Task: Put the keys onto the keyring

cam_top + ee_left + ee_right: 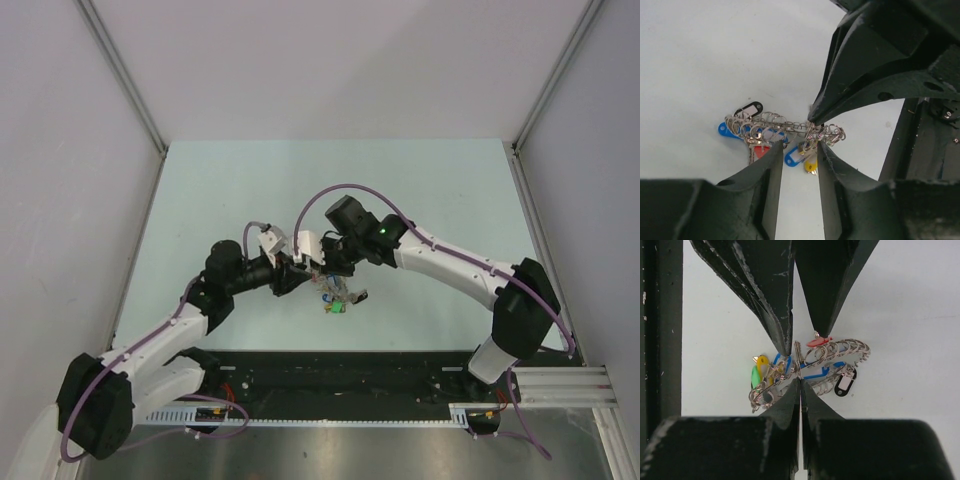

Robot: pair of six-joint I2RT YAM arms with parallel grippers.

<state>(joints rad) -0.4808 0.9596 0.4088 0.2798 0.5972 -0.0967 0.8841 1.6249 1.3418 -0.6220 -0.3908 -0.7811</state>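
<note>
**Keyring pinched over mid-bench**

Shows the keyring point(771, 122), strung with coloured keys point(756, 150), at the middle of the bench point(200, 200), with right fingers point(785, 402) clamped shut on its wire and left fingers point(765, 172) apart, straddling a silver key point(797, 351). Looks light, stiff, slippery; best pinched on bare wire

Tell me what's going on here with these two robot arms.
Both arms meet over the middle of the table. They are working on a bunch of keys with coloured plastic heads, strung on a wire keyring. The right end effector is pinched shut on the keyring. The left end effector faces it with its fingers parted on either side of the ring, not clearly gripping anything.
</note>
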